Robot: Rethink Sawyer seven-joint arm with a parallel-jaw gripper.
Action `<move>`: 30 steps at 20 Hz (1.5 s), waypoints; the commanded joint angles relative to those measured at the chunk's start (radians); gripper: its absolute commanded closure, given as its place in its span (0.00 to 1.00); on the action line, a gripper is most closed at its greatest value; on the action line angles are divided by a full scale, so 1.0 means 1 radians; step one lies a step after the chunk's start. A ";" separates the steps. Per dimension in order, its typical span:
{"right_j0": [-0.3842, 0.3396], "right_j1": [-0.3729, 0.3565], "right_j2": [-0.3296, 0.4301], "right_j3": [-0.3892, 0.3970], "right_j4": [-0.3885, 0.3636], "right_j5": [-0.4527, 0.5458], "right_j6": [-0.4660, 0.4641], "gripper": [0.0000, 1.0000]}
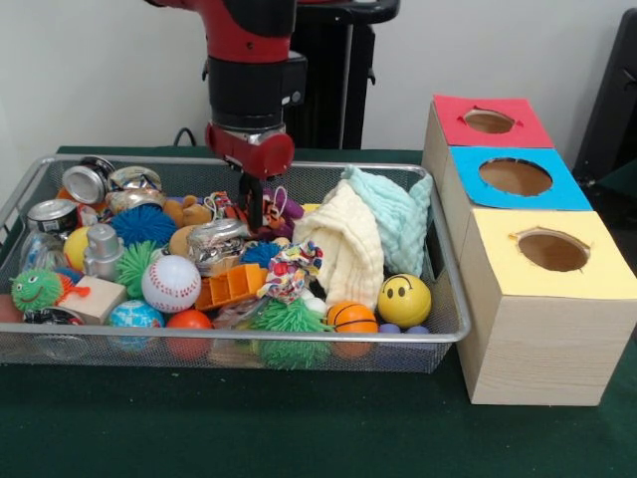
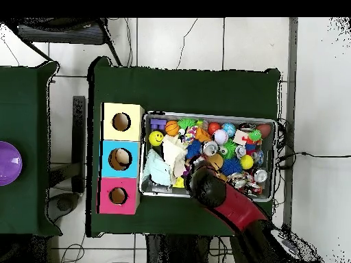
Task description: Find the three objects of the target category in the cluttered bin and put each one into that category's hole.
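The wire-mesh bin (image 1: 450,279) lies on the green table, full of clutter; it also shows in the overhead view (image 2: 206,114). My gripper (image 1: 254,211) reaches down into the bin's far middle. Just left of it lie a tan-brown plush (image 1: 186,211) and a bit of orange striped plush (image 1: 223,203), partly hidden. I cannot pick out the yellow duck. The red-bordered hole (image 1: 489,120) is on the farthest wooden box, right of the bin, and shows in the overhead view (image 2: 118,196). In the overhead view my arm (image 2: 219,195) hides the gripper.
The blue-bordered hole (image 1: 515,176) and the yellow-bordered hole (image 1: 552,249) are on the nearer boxes. A cream cloth (image 1: 343,249) and a mint cloth (image 1: 393,214) are heaped right of the gripper. A baseball (image 1: 171,283), a smiley ball (image 1: 404,299), cans (image 1: 85,182) and spiky balls fill the rest.
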 commanded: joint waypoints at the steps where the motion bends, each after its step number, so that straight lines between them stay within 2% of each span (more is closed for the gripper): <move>1: -0.049 -0.121 0.153 0.049 -0.022 0.098 0.137 1.00; 5: -0.133 -0.145 0.281 0.089 -0.030 0.112 0.133 1.00; 8: -0.169 -0.164 0.348 0.106 -0.015 0.154 0.126 1.00; 15: -0.176 -0.254 0.423 0.171 0.071 0.281 0.175 1.00; 23: -0.164 -0.338 0.496 0.228 0.158 0.332 0.216 1.00; 30: -0.122 -0.461 0.513 0.272 0.264 0.411 0.234 1.00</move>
